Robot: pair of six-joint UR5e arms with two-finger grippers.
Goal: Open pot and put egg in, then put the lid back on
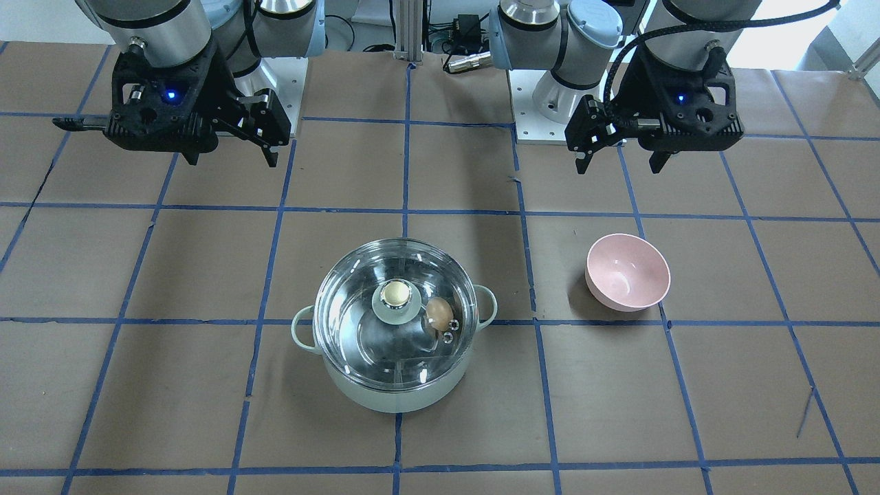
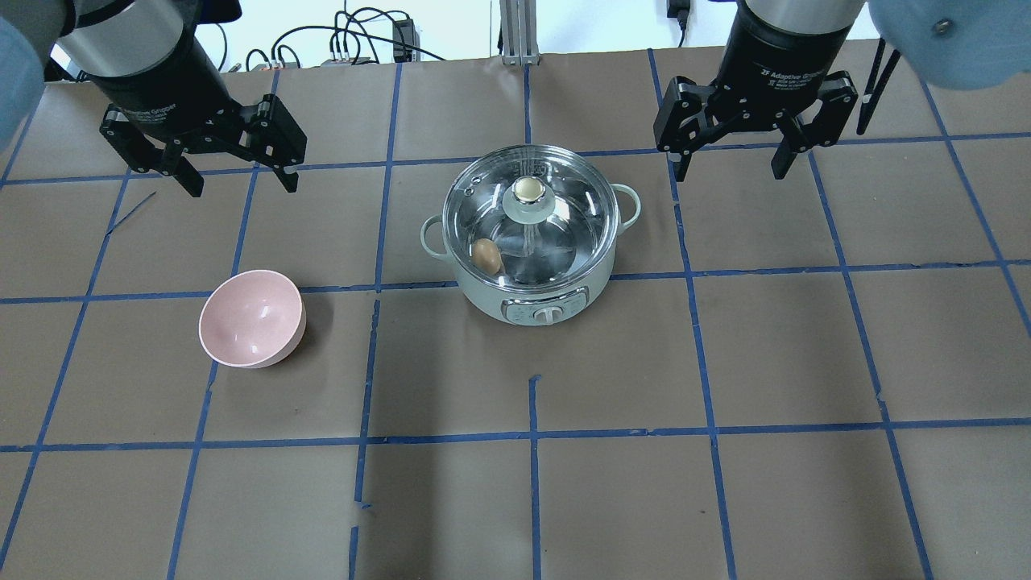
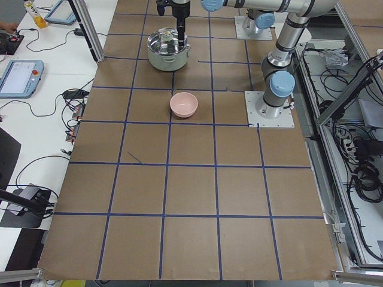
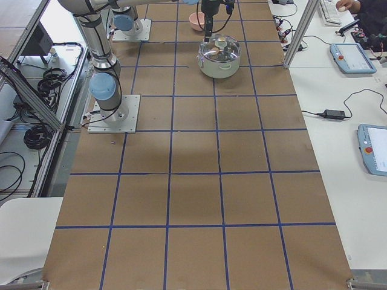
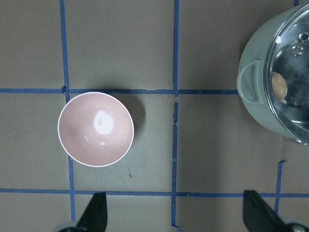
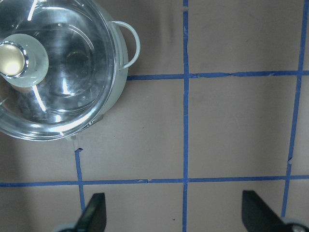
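The mint-green pot (image 2: 556,300) stands mid-table with the clear glass lid (image 2: 564,229) seated on it, cream-topped knob (image 2: 527,190) up. The brown egg (image 2: 486,254) lies inside the pot under the lid; it also shows in the front view (image 1: 438,313) and the left wrist view (image 5: 279,85). My left gripper (image 2: 238,181) is open and empty, raised behind and left of the pot. My right gripper (image 2: 729,167) is open and empty, raised behind and right of the pot. The pot also shows in the front view (image 1: 392,395) and the right wrist view (image 6: 118,77).
An empty pink bowl (image 2: 252,318) sits left of the pot, below the left gripper; it shows in the left wrist view (image 5: 95,129) and the front view (image 1: 627,271). The table is brown paper with blue tape grid lines.
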